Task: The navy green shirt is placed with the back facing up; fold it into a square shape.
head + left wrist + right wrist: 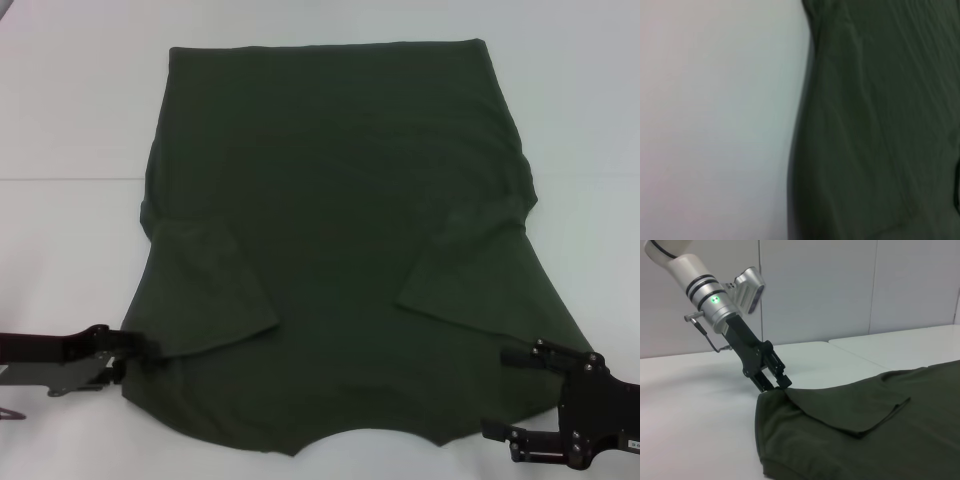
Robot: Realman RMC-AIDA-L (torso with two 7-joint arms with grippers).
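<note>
**Closing on the shirt's near corner from the left**

Lying flat across the middle of the head view, the navy green shirt (340,240) covers most of the white table (70,120), its plain side up, hem toward the top of the frame and the neckline curve at the bottom centre. Both short sleeves are folded inward onto the body.

At the lower left, the left gripper (135,352) reaches in from the frame edge and meets the shirt's shoulder corner; the right wrist view shows its jaws still closing on that fabric edge. The left wrist view shows only dark cloth beside bare tabletop.

At the lower right, the right gripper (505,392) sits just beside the shirt's other shoulder, jaws spread apart, holding nothing.
</note>
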